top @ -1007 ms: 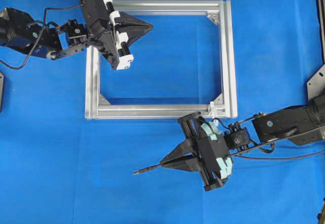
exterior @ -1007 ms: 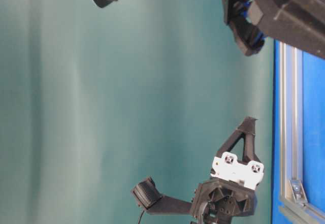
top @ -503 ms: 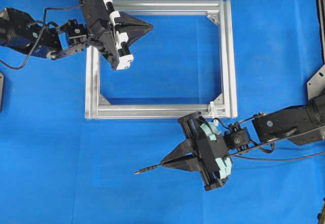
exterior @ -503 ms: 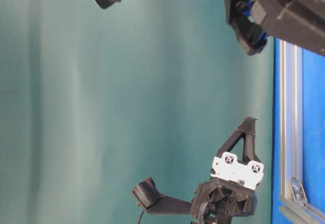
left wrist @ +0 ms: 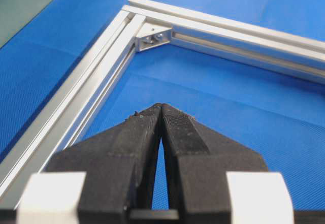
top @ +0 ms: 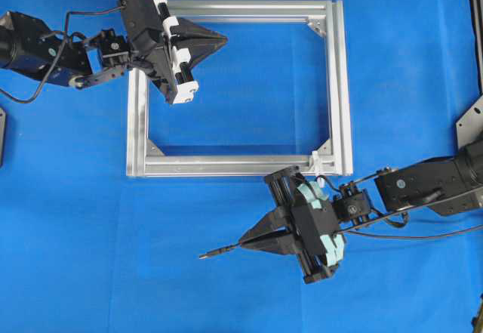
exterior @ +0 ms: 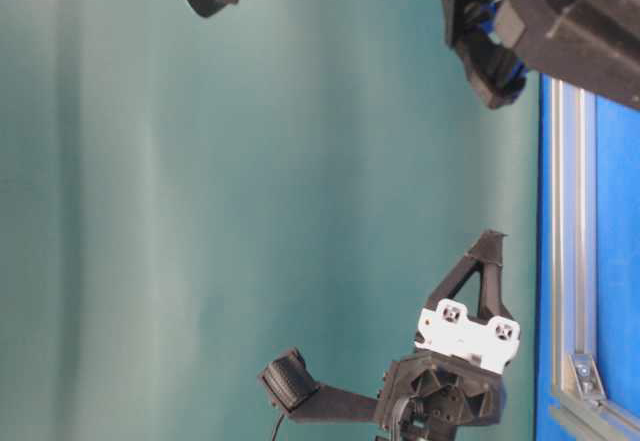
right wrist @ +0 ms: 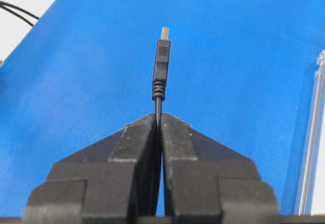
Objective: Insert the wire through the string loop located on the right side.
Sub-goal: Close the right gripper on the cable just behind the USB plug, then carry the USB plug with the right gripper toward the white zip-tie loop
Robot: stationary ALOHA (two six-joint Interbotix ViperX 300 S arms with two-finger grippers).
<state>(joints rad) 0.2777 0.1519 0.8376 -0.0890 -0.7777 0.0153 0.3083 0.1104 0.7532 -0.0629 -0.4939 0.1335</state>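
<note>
Blue cloth all round, and going left to right: left gripper (top: 223, 40) pinched together on nothing over the frame (top: 343, 84), wire (top: 219, 253) clamped in the right gripper (top: 243, 244) with its plug poking left, still unthreaded, loop (top: 318, 162) well right at the frame's near-right corner.

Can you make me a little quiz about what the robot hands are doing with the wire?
1. True or false: the right gripper is shut on the wire.
2. Which gripper holds nothing: left or right?
3. The string loop sits on the silver frame's: A) near-right corner, B) far-left corner, C) middle.

Key: 1 true. 2 the left gripper, shut over the frame and holding nothing. 3 A; the plug points away from it.
</note>
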